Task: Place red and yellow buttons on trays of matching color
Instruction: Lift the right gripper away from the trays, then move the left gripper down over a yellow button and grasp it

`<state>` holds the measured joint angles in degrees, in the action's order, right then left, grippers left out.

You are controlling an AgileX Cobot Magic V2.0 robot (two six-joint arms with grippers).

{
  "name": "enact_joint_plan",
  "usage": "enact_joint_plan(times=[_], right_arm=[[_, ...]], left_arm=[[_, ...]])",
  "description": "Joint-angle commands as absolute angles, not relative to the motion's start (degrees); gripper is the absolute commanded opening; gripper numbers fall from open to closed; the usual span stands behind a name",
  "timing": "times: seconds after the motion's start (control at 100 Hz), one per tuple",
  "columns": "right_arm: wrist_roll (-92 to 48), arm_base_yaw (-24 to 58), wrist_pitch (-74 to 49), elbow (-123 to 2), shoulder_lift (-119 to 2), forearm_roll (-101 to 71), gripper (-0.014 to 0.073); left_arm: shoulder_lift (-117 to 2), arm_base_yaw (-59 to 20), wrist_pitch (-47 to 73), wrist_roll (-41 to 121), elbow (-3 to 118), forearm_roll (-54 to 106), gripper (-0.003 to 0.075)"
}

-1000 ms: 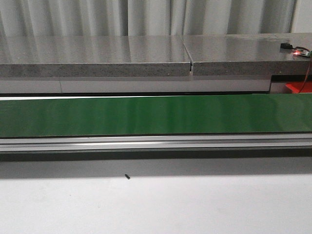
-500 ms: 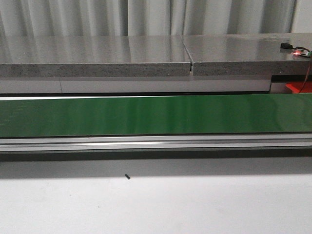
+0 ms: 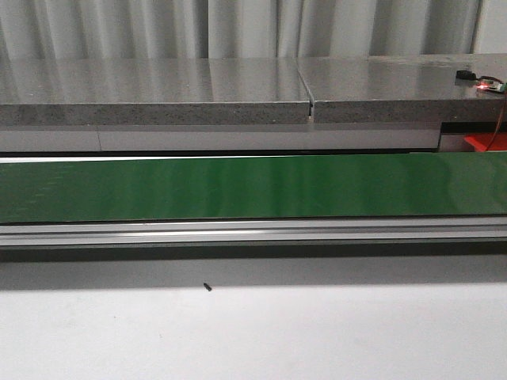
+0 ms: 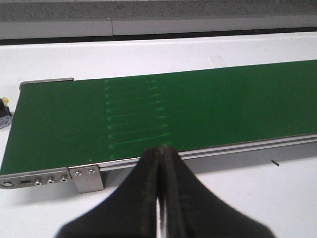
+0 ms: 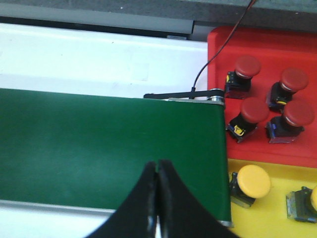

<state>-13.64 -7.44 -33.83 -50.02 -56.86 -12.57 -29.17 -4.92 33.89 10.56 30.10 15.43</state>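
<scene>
**Belt Is Bare, Trays Already Have Buttons**

Grey curtains hang at the back, with a grey stone shelf [image 3: 238, 91] in front of them. Below the shelf runs a long green belt [image 3: 253, 188], and a white table [image 3: 253, 332] lies in front of it. A tiny dark speck [image 3: 207, 286] sits on the table.

No button is on the belt in any view. So most of the sorting looks done — or more buttons may come along later, I cannot tell.

The right wrist view shows what the front view does not. Just past the end of the belt sits a red tray [image 5: 267, 49] with four red buttons [image 5: 246, 67] in it. Touching it is a yellow tray [image 5: 270, 218] with a yellow button [image 5: 253, 181] and one more button cut off at the edge. Every button I can see is on the tray of its own color. In the front view only a small red corner of the tray shows at the far right.

The left wrist view shows the other end of the belt, with a metal bracket [image 4: 87, 177] on its frame. No buttons are there.

The left gripper [image 4: 160, 154] has its fingers pressed together and holds nothing. The right gripper [image 5: 157, 167] is pressed together too — also with nothing in it. Both hang over the near edge of the belt.
</scene>
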Motion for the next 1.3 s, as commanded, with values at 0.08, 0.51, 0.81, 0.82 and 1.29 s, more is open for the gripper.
enact_joint_plan(times=[0.08,0.51,0.81,0.82,1.29], right_arm=[[-14.2,-5.4,-29.3,-45.8,-49.7,-13.1,-0.0067],[-14.2,-5.1,-29.2,-34.6,-32.8,-13.1,-0.0067],[-14.2,-5.1,-29.7,-33.6,-30.7,-13.1,-0.0067],[-14.2,-5.1,-29.7,-33.6,-30.7,-13.1,-0.0067],[-14.2,-5.1,-28.3,-33.6,-30.7,-12.9,-0.0067]], left_arm=[[-29.3,-5.5,30.4,10.4,31.6,16.5,-0.002],[-29.3,-5.5,32.8,10.4,31.5,16.5,-0.002],[-32.8,-2.2,30.5,6.3,34.7,12.1,-0.002],[-33.0,-2.0,30.5,6.1,34.8,11.7,-0.002],[-53.3,14.3,31.0,5.4,48.4,12.8,-0.002]])
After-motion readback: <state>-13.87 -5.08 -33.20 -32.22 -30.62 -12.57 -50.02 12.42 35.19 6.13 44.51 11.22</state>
